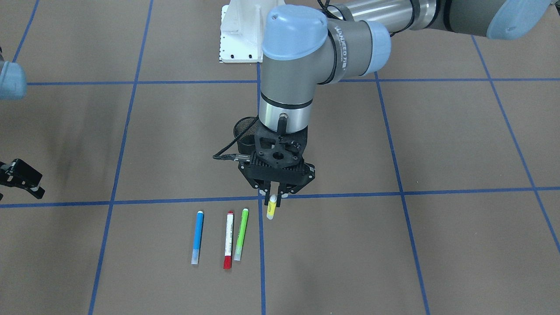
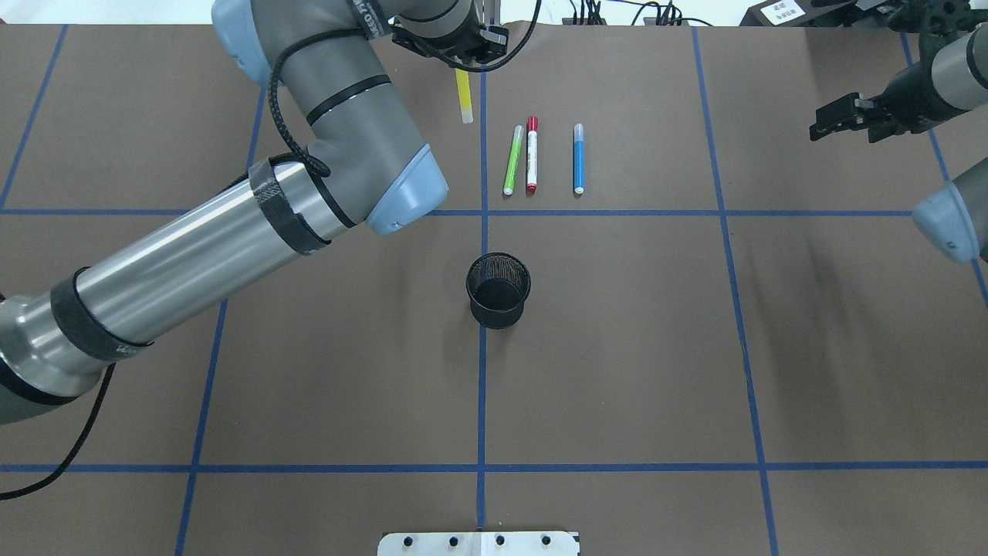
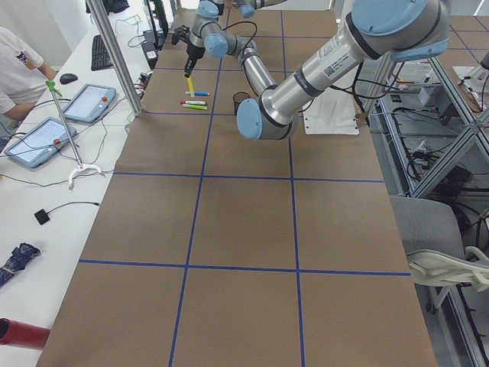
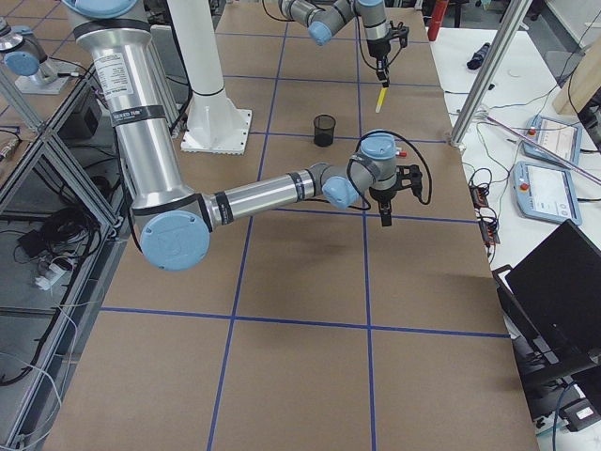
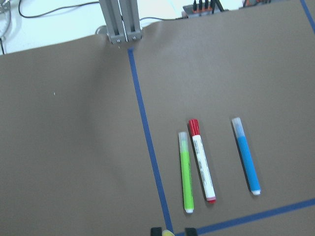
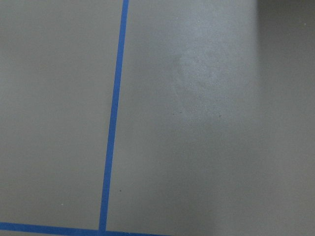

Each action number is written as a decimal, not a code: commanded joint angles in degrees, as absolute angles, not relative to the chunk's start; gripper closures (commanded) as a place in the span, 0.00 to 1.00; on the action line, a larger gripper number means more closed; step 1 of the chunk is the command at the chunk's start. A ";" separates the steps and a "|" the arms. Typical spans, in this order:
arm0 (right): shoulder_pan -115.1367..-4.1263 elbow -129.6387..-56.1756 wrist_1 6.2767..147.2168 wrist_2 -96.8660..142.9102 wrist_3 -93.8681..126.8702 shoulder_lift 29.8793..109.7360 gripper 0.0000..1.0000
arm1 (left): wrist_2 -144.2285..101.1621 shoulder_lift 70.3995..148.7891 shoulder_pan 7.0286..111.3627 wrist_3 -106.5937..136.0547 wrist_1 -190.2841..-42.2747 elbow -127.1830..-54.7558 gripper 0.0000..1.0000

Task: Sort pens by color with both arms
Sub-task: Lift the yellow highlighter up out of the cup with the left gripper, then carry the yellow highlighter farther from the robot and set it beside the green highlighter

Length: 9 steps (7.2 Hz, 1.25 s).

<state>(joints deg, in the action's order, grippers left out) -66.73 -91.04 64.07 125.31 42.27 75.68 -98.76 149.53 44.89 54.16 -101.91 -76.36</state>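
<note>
Left arm (image 2: pixel 193 262): a big round tube of shiny silver and grey metal, with smooth light-blue caps on its joints and a black rope-like cable along it. It reaches across to the far side of the table.
Left gripper (image 1: pixel 273 197): black and blocky, with two thin fingers pinched tight on the top end of the yellow pen.
Yellow pen (image 1: pixel 271 210): a slim, smooth stick with a pale end. It hangs straight down from the left gripper, over a blue tape line (image 1: pixel 261 245) and just beside the green pen. Its tip is well above the table.
Green pen (image 1: pixel 241 234): light green and thin. It lies flat, very close to the red pen.
Red pen (image 1: pixel 228 239): a white barrel with a red cap and a red end. It has tiny dark print that is too small to read.
Blue pen (image 1: pixel 197 236): bright blue with pale ends. It lies flat, a little apart from the red pen.
Right gripper (image 2: pixel 830 123): black, out by the table's edge, well apart from the pens. Its fingers are wide open.
Cup (image 2: pixel 498 289): a round black cup made of wire mesh. It stands upright in the middle of the table.
Table (image 2: pixel 617 371): flat brown paper, cut into squares by blue tape.
Writing: there are white letters on the left arm's black band, but they are too blurry to read.
</note>
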 commanded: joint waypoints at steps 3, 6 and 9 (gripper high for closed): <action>-66.88 -91.14 62.05 124.98 42.63 75.67 0.00 | -83.10 143.98 42.29 61.17 -128.30 -66.19 1.00; -66.97 -91.14 61.18 124.72 42.63 75.76 0.00 | -65.43 142.82 35.60 66.06 -129.56 -65.14 1.00; -66.97 -91.58 61.17 124.72 42.63 76.29 0.00 | -61.96 142.91 33.93 66.88 -129.90 -63.37 1.00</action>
<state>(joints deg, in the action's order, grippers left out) -66.97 -91.53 61.20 124.72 42.63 76.13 -62.53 142.92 34.59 66.48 -129.70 -63.96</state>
